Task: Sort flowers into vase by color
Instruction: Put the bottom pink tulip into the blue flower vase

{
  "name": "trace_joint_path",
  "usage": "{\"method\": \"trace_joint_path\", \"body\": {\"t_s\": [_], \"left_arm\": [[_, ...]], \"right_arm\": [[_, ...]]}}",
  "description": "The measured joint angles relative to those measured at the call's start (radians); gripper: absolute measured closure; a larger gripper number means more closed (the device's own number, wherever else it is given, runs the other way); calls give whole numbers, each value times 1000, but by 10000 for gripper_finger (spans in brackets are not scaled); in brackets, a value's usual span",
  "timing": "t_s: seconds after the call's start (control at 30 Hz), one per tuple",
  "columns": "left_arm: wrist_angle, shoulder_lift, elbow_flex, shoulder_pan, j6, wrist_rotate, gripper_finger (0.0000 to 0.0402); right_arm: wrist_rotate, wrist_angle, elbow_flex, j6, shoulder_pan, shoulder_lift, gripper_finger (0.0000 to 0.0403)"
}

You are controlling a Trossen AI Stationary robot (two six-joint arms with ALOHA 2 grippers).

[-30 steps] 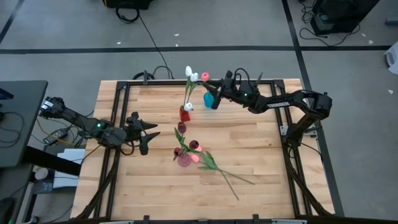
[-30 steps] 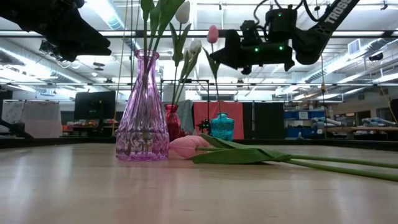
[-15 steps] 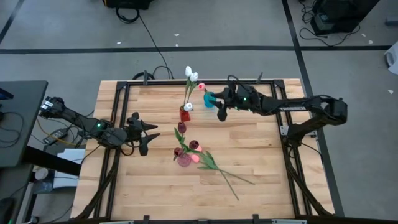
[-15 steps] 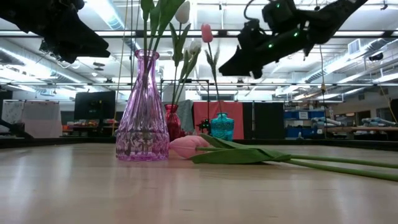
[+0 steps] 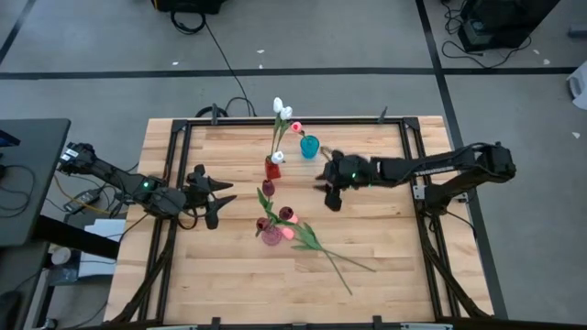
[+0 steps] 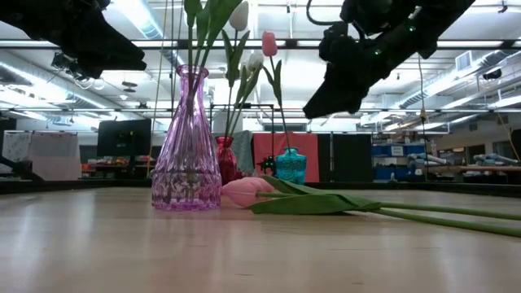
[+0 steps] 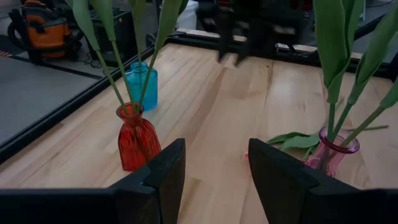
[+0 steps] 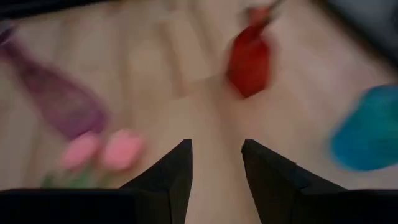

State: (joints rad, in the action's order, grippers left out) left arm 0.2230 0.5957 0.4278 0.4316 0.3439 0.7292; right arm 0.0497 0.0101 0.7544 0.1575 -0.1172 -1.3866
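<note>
Three vases stand on the table. A red vase (image 5: 272, 168) holds white tulips (image 5: 281, 109). A blue vase (image 5: 310, 146) holds one pink tulip (image 5: 296, 127). A purple vase (image 5: 271, 236) holds maroon tulips (image 5: 285, 214). Two pink tulips (image 5: 290, 233) lie flat beside the purple vase, their stems (image 5: 339, 261) running toward the near right. My right gripper (image 5: 330, 194) hangs open and empty above the table, between the blue vase and the lying tulips, which its wrist view (image 8: 99, 149) shows ahead. My left gripper (image 5: 215, 197) waits open and empty left of the vases.
A black frame (image 5: 188, 122) runs around the tabletop. Bare wood lies left of the purple vase and along the near edge (image 5: 229, 293). In the low view the lying tulips' leaves and stems (image 6: 366, 207) stretch across the table to the right.
My right gripper has drawn back from the blue vase toward the table's near edge and tipped its fingers down toward the table. The pink tulip has stayed behind, standing in the blue vase, its head now leaning a little left of the vase.
</note>
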Motion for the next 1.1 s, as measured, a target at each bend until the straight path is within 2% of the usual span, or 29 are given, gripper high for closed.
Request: {"method": "trace_joint_path", "body": {"t_s": [0.33,0.47,0.57,0.67,0.97,1.1], "left_arm": [[-3,0,0,0,9,5,220],[-14,1,0,0,24,5,220],[-31,3,0,-2,24,13,220],[-44,3,0,-2,24,14,220],[-50,7,0,-2,29,14,220],[-55,7,0,-2,29,14,220]], "right_arm": [[21,-10,0,163,168,-105,249],[127,-5,2,235,233,-137,249],[155,-31,31,262,282,-177,249],[153,-57,84,277,333,-225,249],[152,-357,322,322,420,-397,249],[145,-385,387,315,434,-460,246]]}}
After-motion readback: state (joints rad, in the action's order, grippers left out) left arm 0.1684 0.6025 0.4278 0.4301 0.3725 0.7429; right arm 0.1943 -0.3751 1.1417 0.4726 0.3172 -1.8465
